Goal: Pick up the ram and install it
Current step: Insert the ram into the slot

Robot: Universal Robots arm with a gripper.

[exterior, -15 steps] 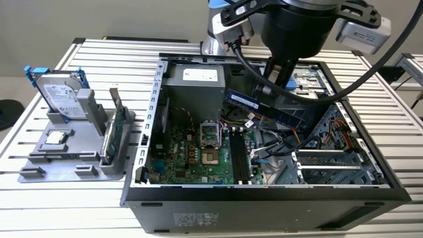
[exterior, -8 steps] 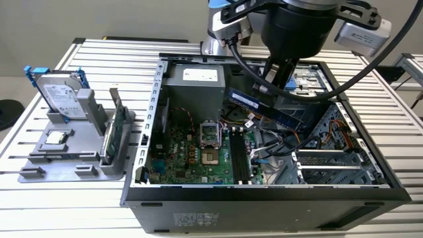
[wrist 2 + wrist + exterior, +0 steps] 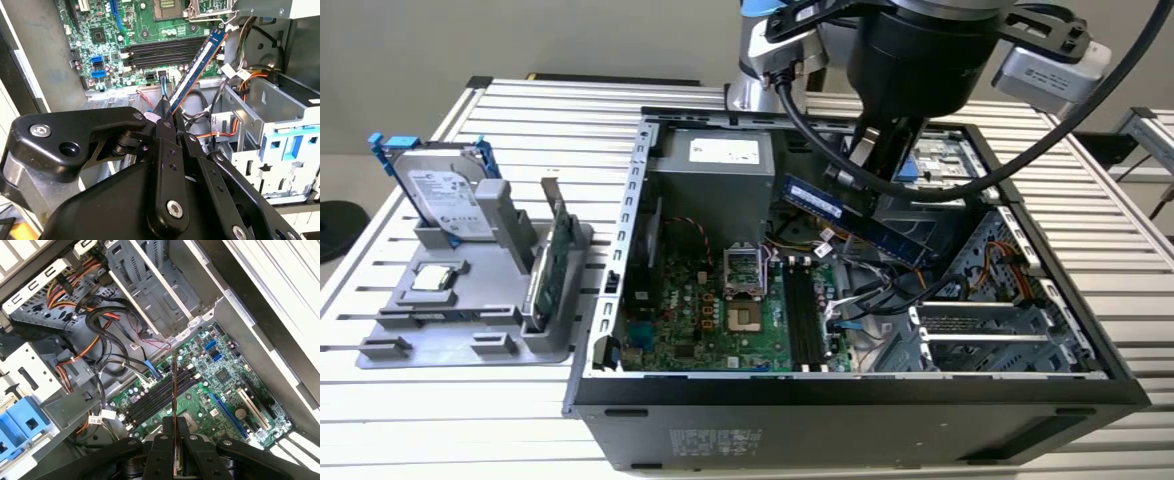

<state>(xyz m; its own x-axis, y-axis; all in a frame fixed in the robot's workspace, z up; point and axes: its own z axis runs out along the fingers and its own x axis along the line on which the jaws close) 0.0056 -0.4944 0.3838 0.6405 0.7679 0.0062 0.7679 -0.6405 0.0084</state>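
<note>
The ram (image 3: 854, 216) is a narrow blue stick with dark chips, held tilted in the air over the open computer case (image 3: 607, 300). My gripper (image 3: 863, 188) is shut on it. In the second wrist view the ram (image 3: 196, 67) juts out from the gripper (image 3: 169, 113) toward the long black motherboard slots (image 3: 160, 52). In the first wrist view the ram (image 3: 174, 390) appears edge-on as a thin dark bar rising from the gripper (image 3: 174, 423), above the slots (image 3: 155, 392) and apart from them. The slots (image 3: 803, 312) lie right of the CPU socket (image 3: 739, 270).
Loose cables (image 3: 881, 290) and a metal drive cage (image 3: 987, 330) crowd the case on the exterior view's right. A grey power supply (image 3: 720, 160) sits at the back. On the exterior view's left, a grey tray (image 3: 400, 345) holds a hard drive (image 3: 447, 195) and a tall green card (image 3: 554, 265).
</note>
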